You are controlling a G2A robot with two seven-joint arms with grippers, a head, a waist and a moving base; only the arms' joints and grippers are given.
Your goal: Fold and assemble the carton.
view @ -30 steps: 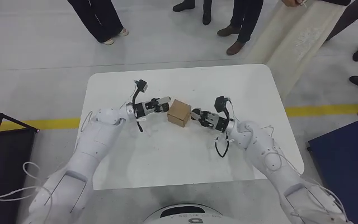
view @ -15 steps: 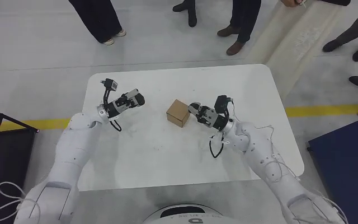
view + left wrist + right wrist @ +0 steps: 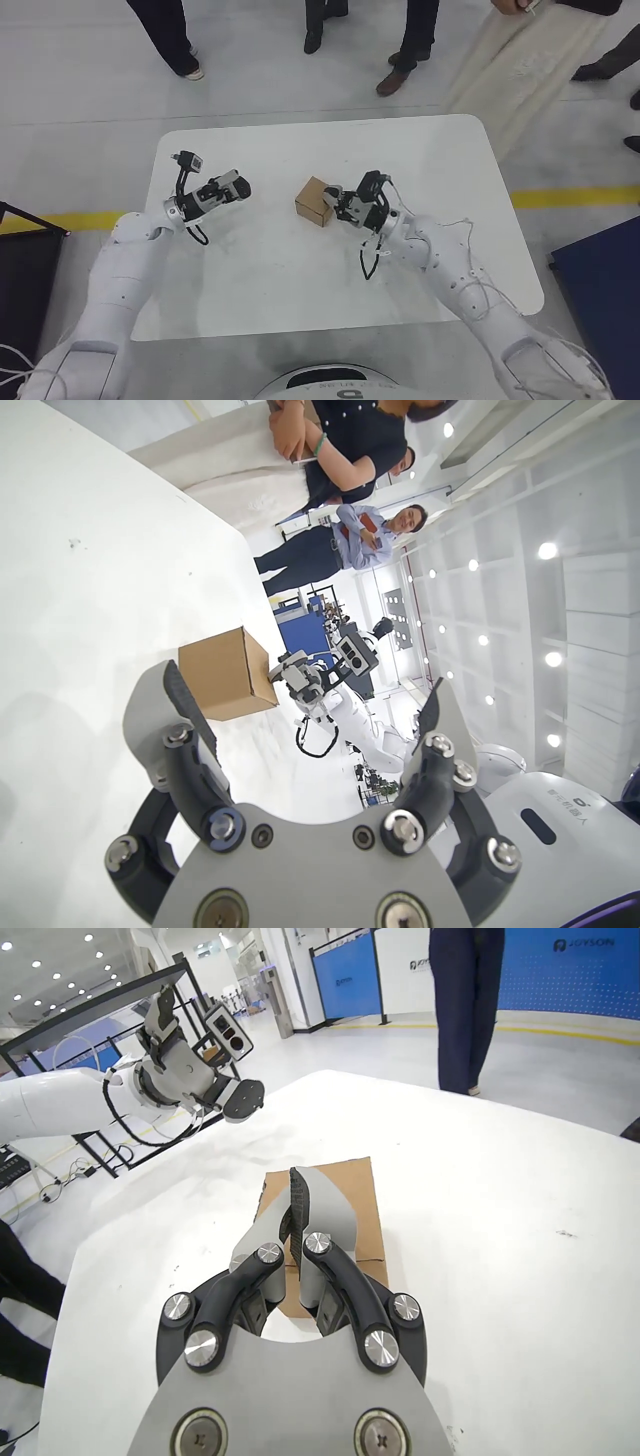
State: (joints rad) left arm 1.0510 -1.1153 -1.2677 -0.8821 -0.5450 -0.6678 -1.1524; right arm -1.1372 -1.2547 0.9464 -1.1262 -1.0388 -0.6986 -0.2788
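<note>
While the carton stands on the worktop as a squared-up brown box, a little far of the middle, my right gripper sits just at its right side. That gripper is clenched, its two pads pressed flat together with nothing that I can see between them. From my right wrist the clenched fingers reach out over the carton's top face, where a seam line crosses the cardboard. From my left wrist the same gripper's tip meets the carton's right face near its upper edge. My left gripper hangs well to the left of the carton, apart from it and raised off the worktop. It is released, its fingers spread wide and empty, and it faces the carton.
</note>
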